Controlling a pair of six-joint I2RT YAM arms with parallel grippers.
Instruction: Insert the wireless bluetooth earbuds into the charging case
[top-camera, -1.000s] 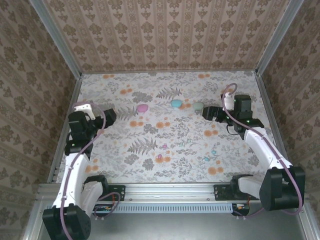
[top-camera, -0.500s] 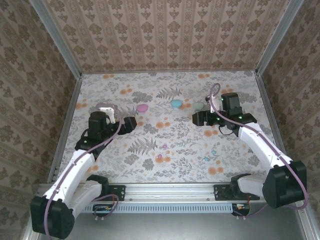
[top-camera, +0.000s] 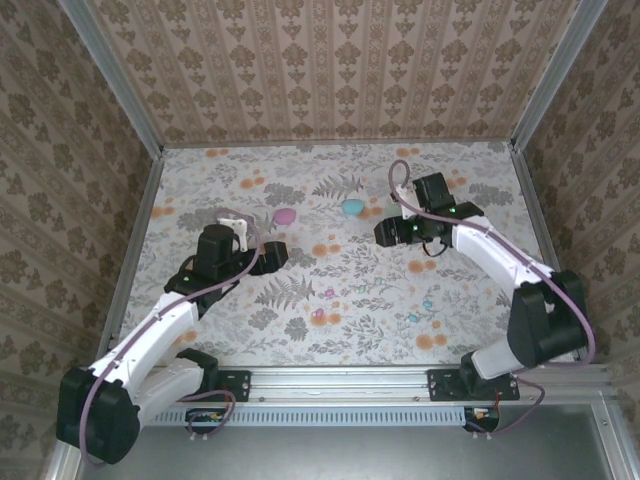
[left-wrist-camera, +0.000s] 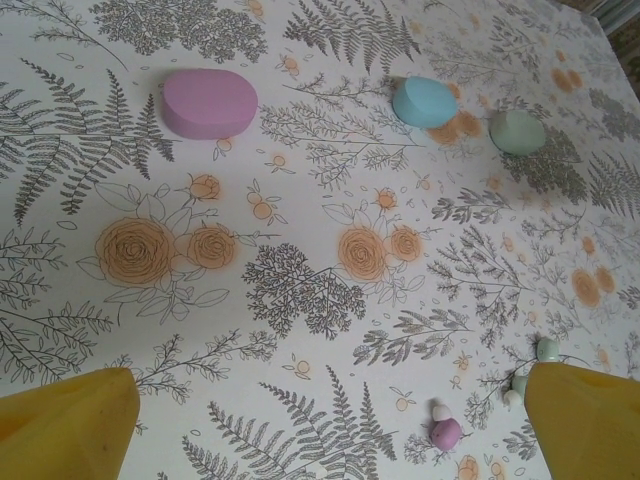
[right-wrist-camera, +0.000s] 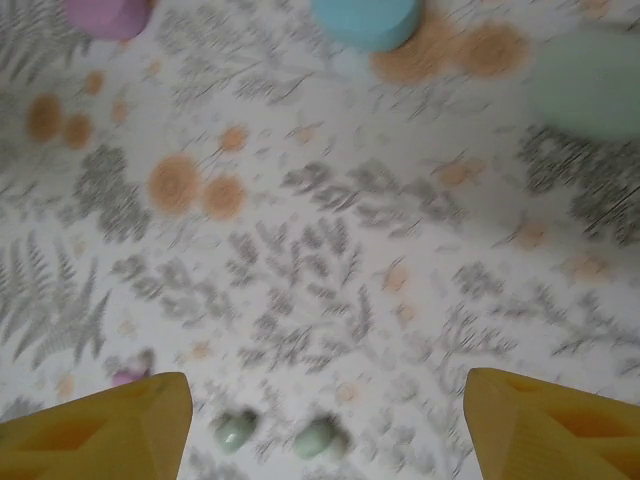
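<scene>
Now my right claw (right-wrist-camera: 328, 380) hangs with fingers (right-wrist-camera: 100, 430) apart, holding nothing; the two mint earbuds (right-wrist-camera: 235, 432) lie side by side between them, close in. My left claw (left-wrist-camera: 328, 385), wide apart too, has that pair off beside one fingertip (left-wrist-camera: 575, 410). Right looks better placed.

Left arm (top-camera: 165, 320) extended forward and toward the middle, left gripper (top-camera: 272, 257) pointed right and downward, its yellow fingers (left-wrist-camera: 70, 425) spread wide, right arm (top-camera: 495, 258) folded inward, right gripper (top-camera: 385, 233) pointed left, fingers (right-wrist-camera: 545, 425) set apart.
</scene>
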